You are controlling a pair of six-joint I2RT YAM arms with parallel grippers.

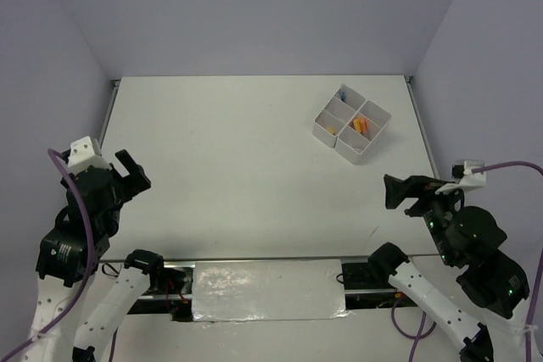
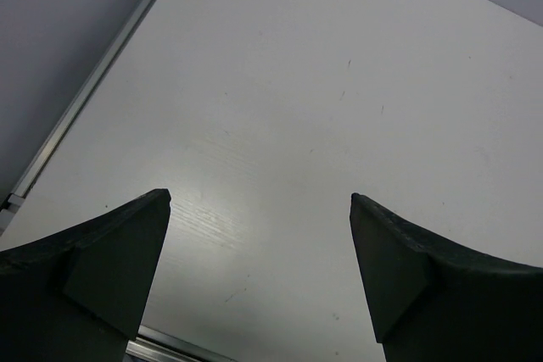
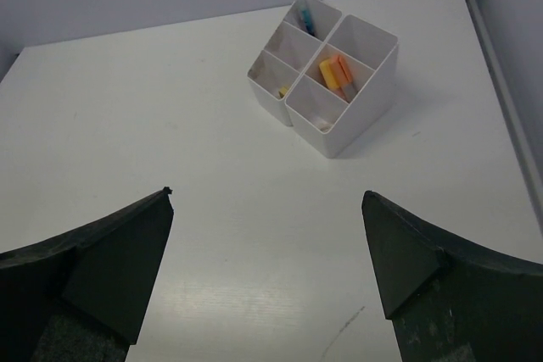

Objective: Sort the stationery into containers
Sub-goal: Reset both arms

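Note:
The white six-compartment container [image 1: 325,132] stands at the table's far right, also in the right wrist view as the container [image 3: 365,112]. An orange and a yellow marker [image 3: 333,74] lean in one compartment, seen from above as the markers [image 1: 361,125]. A blue pen tip [image 3: 306,16] shows in the far compartment and a small yellow piece [image 3: 283,90] in the left one. My right gripper [image 3: 265,195] is open and empty, well short of the container; from above the right gripper [image 1: 392,192] hangs near the right edge. My left gripper [image 2: 260,195] is open over bare table, at the left in the top view [image 1: 136,174].
A metal rail [image 2: 85,99] runs along the table's left edge beside the grey wall. Purple cables [image 1: 72,201] loop round both arms. A strip of silver tape [image 1: 267,290] lies between the arm bases at the near edge.

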